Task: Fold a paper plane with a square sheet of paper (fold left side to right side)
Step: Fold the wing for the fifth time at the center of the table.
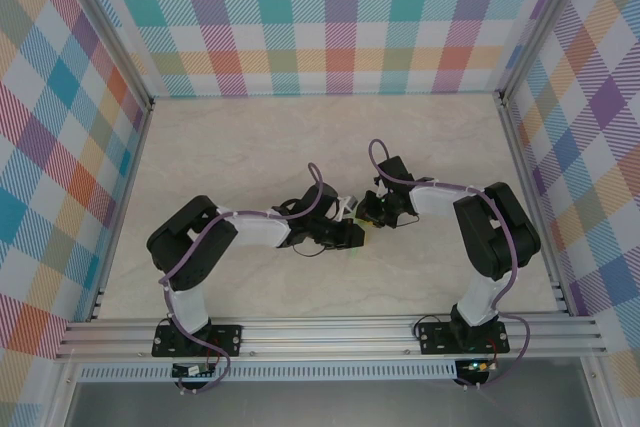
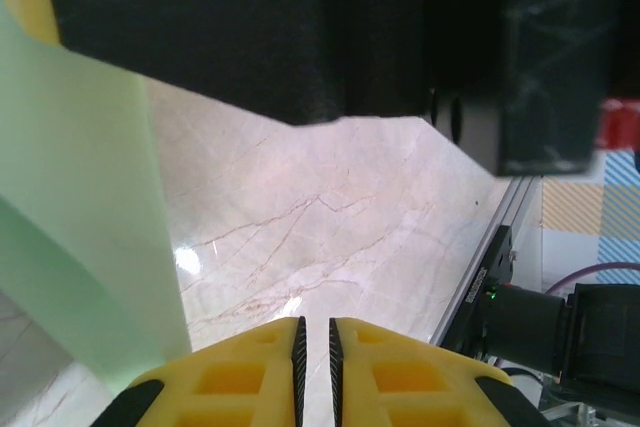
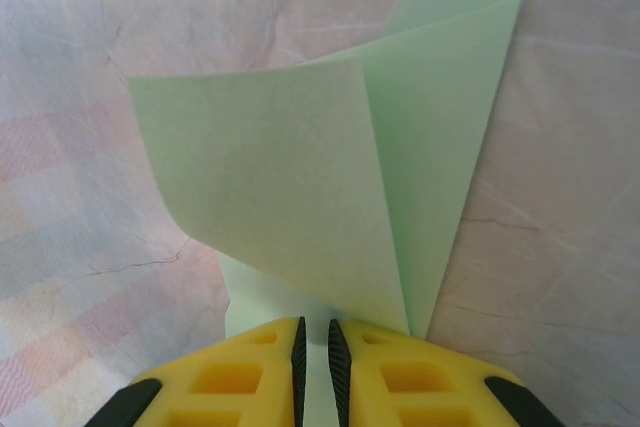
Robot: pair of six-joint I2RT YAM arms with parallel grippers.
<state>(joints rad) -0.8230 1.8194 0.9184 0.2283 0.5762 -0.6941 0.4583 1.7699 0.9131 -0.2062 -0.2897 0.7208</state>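
Right gripper (image 3: 315, 347): bottom centre of the right wrist view; yellow fingers drawn together to a thin slit; pale green shows in the slit; whether they nip the paper or only stand over its near edge, I cannot tell
Left gripper (image 2: 315, 347): bottom centre of the left wrist view; fingers likewise drawn together, nothing seen between them; the paper rises just beside it, filling the left edge of that frame
Square sheet of paper (image 3: 300, 197): starts at the right gripper's fingers and runs up the middle of the frame; one flap curls up off the surface toward the upper left, the under layer points to the upper right; no sharp crease shows along the bend
Step in hand: the side-to-side fold, judged about midway; the flap is lifted over but not laid flat
Next move: calls for bringing the free edge across to meet the opposite one, corners matched, then pressing along the bend; thin paper may spring back or slide
Table (image 3: 560, 197): pale marble under and beyond the sheet
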